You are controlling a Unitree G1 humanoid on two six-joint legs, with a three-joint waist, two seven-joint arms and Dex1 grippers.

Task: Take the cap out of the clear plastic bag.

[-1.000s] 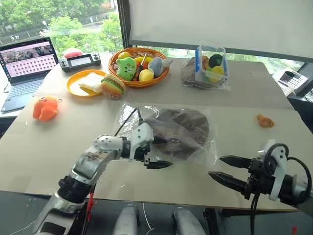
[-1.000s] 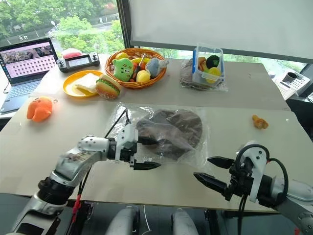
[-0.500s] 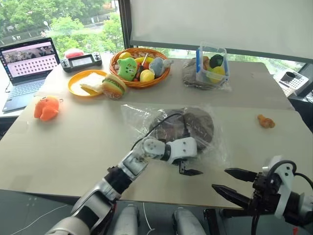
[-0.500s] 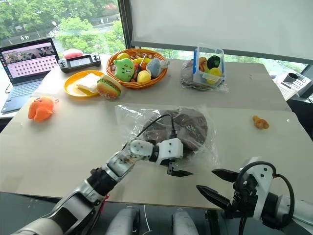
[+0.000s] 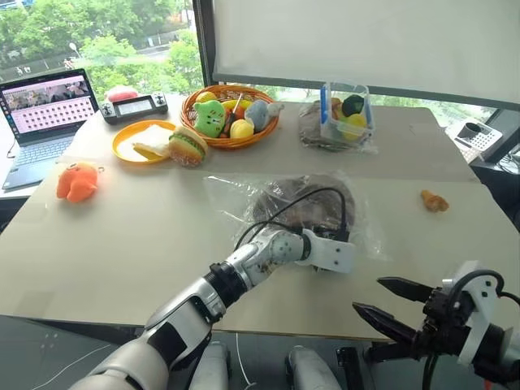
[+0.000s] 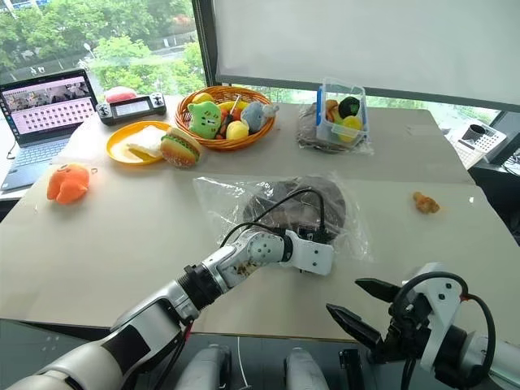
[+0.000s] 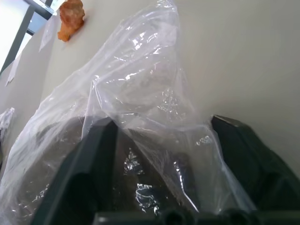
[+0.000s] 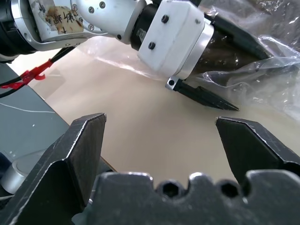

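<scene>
The brown cap (image 5: 313, 211) lies flat inside the clear plastic bag (image 5: 223, 191) in the middle of the table. My left arm reaches across the bag's near side. My left gripper (image 7: 163, 122) is at the bag's near right corner, pointing right. Its fingers (image 8: 206, 97) stand apart, one above and one below the film, so a fold of the bag and the cap's dark edge lie between them. My right gripper (image 5: 367, 294) hovers open and empty by the table's front edge, to the right of the bag and facing the left gripper (image 8: 255, 84).
At the back stand a wicker basket (image 5: 231, 114) of plush toys, an orange plate (image 5: 134, 142), a toy burger (image 5: 187, 146) and a clear fruit box (image 5: 345, 114). A laptop (image 5: 45, 106) and an orange plush (image 5: 75, 180) are at the left. A small orange piece (image 5: 433, 201) lies at the right.
My left arm swept right along the bag's near edge and rolled its wrist. Its fingers now straddle the bag's right corner and stand closer together. The right gripper drew back slightly.
</scene>
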